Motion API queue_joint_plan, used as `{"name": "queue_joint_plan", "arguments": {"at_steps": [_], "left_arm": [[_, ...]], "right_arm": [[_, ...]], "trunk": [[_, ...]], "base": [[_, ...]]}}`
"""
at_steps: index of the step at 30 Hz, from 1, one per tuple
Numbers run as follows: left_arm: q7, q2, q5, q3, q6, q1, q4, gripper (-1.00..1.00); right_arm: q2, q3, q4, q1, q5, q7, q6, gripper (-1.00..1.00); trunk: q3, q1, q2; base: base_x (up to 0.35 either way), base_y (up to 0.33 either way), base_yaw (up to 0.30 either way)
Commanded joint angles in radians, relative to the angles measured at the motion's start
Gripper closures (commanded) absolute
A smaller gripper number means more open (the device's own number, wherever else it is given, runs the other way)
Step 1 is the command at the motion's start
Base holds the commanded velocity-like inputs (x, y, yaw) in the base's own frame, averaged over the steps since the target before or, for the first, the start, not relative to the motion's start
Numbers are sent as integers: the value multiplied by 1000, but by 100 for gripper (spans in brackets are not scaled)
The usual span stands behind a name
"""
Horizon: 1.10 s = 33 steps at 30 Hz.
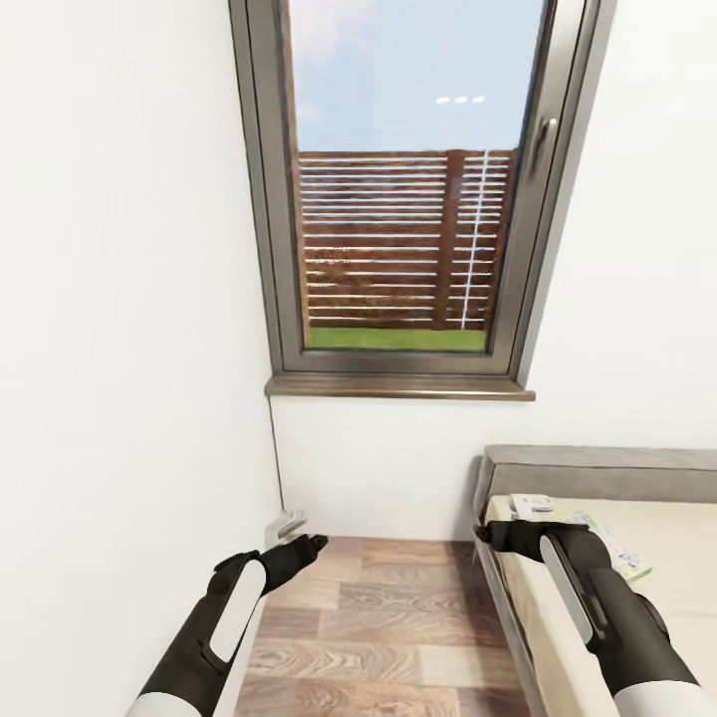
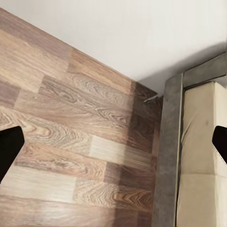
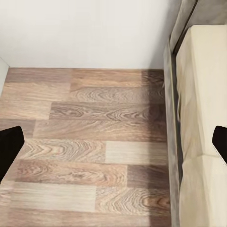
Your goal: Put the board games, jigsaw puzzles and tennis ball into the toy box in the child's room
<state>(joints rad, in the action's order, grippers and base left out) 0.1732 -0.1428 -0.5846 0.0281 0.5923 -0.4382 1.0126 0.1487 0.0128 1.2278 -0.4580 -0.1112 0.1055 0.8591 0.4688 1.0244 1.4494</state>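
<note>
1. Head view: corner of the child's room, white wall (image 1: 119, 299), a grey-framed window (image 1: 398, 199) with a brown slatted fence (image 1: 398, 239) and grass outside, wood-plank floor (image 1: 398, 627) below.
2. Bed (image 1: 597, 468) at lower right: grey frame, beige mattress (image 1: 677, 558); only a corner in view.
3. Board game on the mattress near the bed's head end: a green-edged flat box (image 1: 622, 558) pokes out from behind the right arm. Prints too small to read.
4. Right gripper (image 1: 485, 535) hovers at the mattress edge, tip pointing left toward the floor gap. The green-edged box is near it, on the far side of the forearm. No contact that I can see.
5. Right wrist view: black fingertips (image 3: 9, 146) at both outer edges, wide apart, nothing between; floor and bed edge (image 3: 172, 156) beneath. Claw spread.
6. Left gripper (image 1: 317, 542) is over the floor near the wall corner, well apart from the bed and the game.
7. Left wrist view: fingertips (image 2: 9, 149) at the far edges, spread, holding nothing; planks, white wall base and grey bed frame (image 2: 168, 156) with mattress below.
8. Small grey fitting just beside the left claw tip; cannot tell what it is.
</note>
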Motion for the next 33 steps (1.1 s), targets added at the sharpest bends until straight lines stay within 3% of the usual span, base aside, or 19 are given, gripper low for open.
{"name": "queue_joint_plan", "arguments": {"at_steps": [1, 19, 33], "left_arm": [[9, 0, -11, 1, 3, -1, 1, -100], [9, 0, -11, 1, 3, -1, 1, -100], [11, 0, -11, 1, 3, -1, 1, -100]], "right_arm": [[0, 1, 1, -1, -5, 0, 5, -100], [0, 1, 1, -1, -5, 0, 5, -100], [0, 1, 1, -1, -5, 0, 6, -100]], "trunk": [[1, 1, 1], [1, 1, 1], [1, 1, 1]], "base": [[335, 0, 0], [334, 0, -11], [318, 0, -213]]}}
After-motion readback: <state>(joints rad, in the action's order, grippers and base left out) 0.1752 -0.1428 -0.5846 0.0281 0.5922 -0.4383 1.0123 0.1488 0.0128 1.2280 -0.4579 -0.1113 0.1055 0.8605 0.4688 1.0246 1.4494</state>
